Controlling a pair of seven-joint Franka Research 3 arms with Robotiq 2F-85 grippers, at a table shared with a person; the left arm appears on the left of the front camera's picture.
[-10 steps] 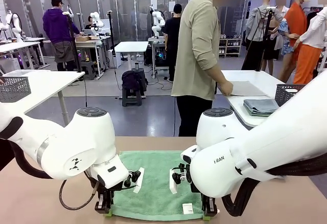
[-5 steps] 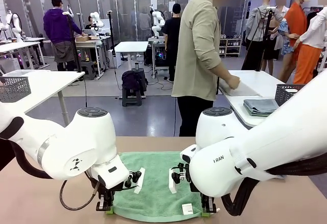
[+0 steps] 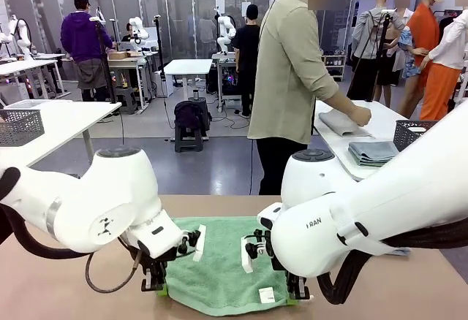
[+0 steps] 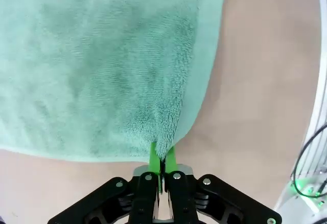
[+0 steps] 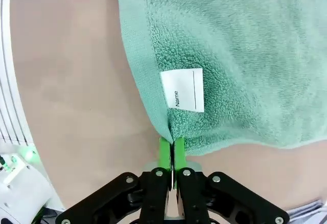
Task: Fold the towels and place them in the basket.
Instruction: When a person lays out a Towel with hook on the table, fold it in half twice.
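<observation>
A mint green towel (image 3: 223,261) lies on the brown table between my two arms. My left gripper (image 3: 155,285) is shut on its near left corner, and my right gripper (image 3: 296,296) is shut on its near right corner. Both near corners are lifted slightly off the table. In the left wrist view the green pads (image 4: 155,156) pinch a bunched corner of the mint green towel (image 4: 102,65). The right wrist view has the pads (image 5: 164,153) clamped on the hem of the towel (image 5: 230,55), just below a white name label (image 5: 182,90). The basket is out of view on my table.
The brown table (image 3: 58,283) has bare surface on both sides of the towel. Across the aisle a person (image 3: 292,79) handles a grey cloth (image 3: 340,121) on a white table, beside folded blue-grey towels (image 3: 373,152) and a dark mesh basket (image 3: 411,134).
Both grippers have raised the towel's near corners and carried them slightly away from the table's front edge. The person behind is still at the white table, folding the grey cloth.
</observation>
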